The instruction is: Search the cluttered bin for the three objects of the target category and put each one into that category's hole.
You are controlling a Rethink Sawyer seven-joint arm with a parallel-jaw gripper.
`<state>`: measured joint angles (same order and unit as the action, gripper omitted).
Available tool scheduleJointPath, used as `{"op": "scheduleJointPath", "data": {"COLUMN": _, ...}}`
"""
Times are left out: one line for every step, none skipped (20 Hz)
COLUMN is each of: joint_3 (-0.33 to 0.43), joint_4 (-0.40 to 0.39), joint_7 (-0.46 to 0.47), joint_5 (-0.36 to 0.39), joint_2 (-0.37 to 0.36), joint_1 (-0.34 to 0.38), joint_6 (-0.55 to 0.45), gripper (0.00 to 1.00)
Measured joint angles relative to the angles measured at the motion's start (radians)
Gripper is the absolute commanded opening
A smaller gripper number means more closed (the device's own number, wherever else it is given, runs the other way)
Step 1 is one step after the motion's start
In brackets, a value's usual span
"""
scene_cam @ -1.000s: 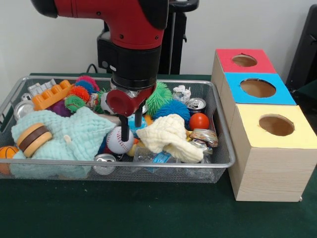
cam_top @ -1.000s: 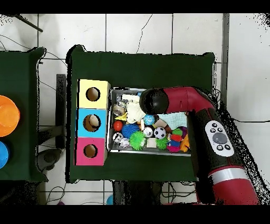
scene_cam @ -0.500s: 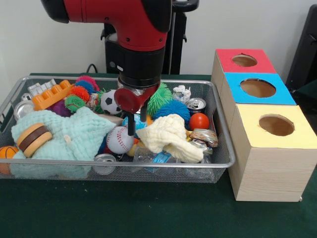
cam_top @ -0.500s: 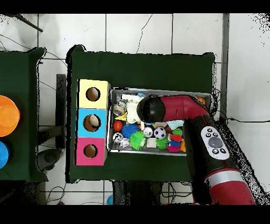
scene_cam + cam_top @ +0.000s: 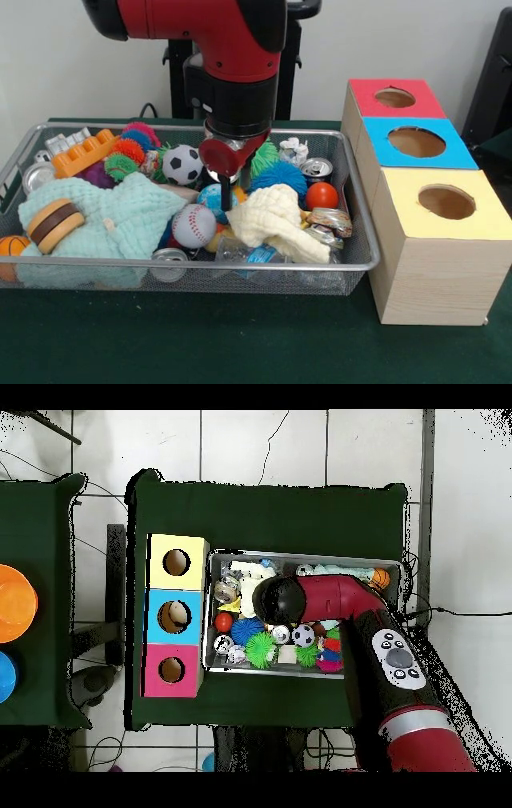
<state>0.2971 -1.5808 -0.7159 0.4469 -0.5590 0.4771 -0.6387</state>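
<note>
The bin (image 5: pixel 362 240) sits on the green tabletop (image 5: pixel 240 344) just left of the three wood-grain boxes, and it's stuffed, so here's my read going left to right. Far left there's a small basketball (image 5: pixel 10 246) against the rim, then a mint muslin cloth (image 5: pixel 120 220) with a toy burger (image 5: pixel 53 224) on top; the cloth looks floppy and would probably drag whatever it covers. Behind it an orange toy block (image 5: pixel 84 154) and some spiky rubber balls (image 5: pixel 128 149), which I'd guess are squishy and easy to pinch. The soccer ball (image 5: pixel 183 164) and baseball (image 5: pixel 194 226) look light but round and smooth, so I'd grab across the widest part or they'll likely squirt out. The gripper (image 5: pixel 226 196) hangs straight down in the middle of the bin, wrist vertical, tips just above the small blue ball (image 5: pixel 213 197) beside the cream cloth (image 5: pixel 276 218); both dark fingers show, and the fingers are wide apart. Further right: orange-red ball (image 5: pixel 322 195), crushed cans (image 5: pixel 318 168) (thin, dent easily), then the yellow-topped box (image 5: pixel 436 248).
</note>
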Motion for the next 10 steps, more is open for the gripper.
{"op": "scheduleJointPath", "data": {"joint_3": -0.001, "joint_4": -0.002, "joint_7": 0.000, "joint_5": -0.007, "joint_2": -0.002, "joint_1": -0.004, "joint_6": 0.000, "gripper": 1.00}}
{"op": "scheduleJointPath", "data": {"joint_3": -0.002, "joint_4": -0.003, "joint_7": 0.000, "joint_5": -0.017, "joint_2": -0.005, "joint_1": -0.009, "joint_6": 0.000, "gripper": 1.00}}
{"op": "scheduleJointPath", "data": {"joint_3": -0.002, "joint_4": -0.003, "joint_7": 0.000, "joint_5": -0.030, "joint_2": -0.009, "joint_1": -0.017, "joint_6": 0.000, "gripper": 1.00}}
{"op": "scheduleJointPath", "data": {"joint_3": -0.002, "joint_4": -0.003, "joint_7": 0.000, "joint_5": -0.040, "joint_2": -0.012, "joint_1": -0.022, "joint_6": 0.000, "gripper": 1.00}}
{"op": "scheduleJointPath", "data": {"joint_3": -0.002, "joint_4": -0.003, "joint_7": 0.000, "joint_5": -0.051, "joint_2": -0.017, "joint_1": -0.029, "joint_6": -0.001, "gripper": 1.00}}
{"op": "scheduleJointPath", "data": {"joint_3": -0.003, "joint_4": -0.003, "joint_7": 0.000, "joint_5": -0.062, "joint_2": -0.020, "joint_1": -0.034, "joint_6": -0.003, "gripper": 1.00}}
{"op": "scheduleJointPath", "data": {"joint_3": -0.003, "joint_4": -0.002, "joint_7": 0.000, "joint_5": -0.073, "joint_2": -0.024, "joint_1": -0.040, "joint_6": -0.005, "gripper": 1.00}}
{"op": "scheduleJointPath", "data": {"joint_3": -0.003, "joint_4": 0.000, "joint_7": 0.000, "joint_5": -0.085, "joint_2": -0.028, "joint_1": -0.046, "joint_6": -0.007, "gripper": 1.00}}
{"op": "scheduleJointPath", "data": {"joint_3": -0.003, "joint_4": 0.003, "joint_7": 0.000, "joint_5": -0.096, "joint_2": -0.031, "joint_1": -0.052, "joint_6": -0.011, "gripper": 1.00}}
{"op": "scheduleJointPath", "data": {"joint_3": -0.003, "joint_4": 0.008, "joint_7": 0.000, "joint_5": -0.110, "joint_2": -0.035, "joint_1": -0.062, "joint_6": -0.016, "gripper": 1.00}}
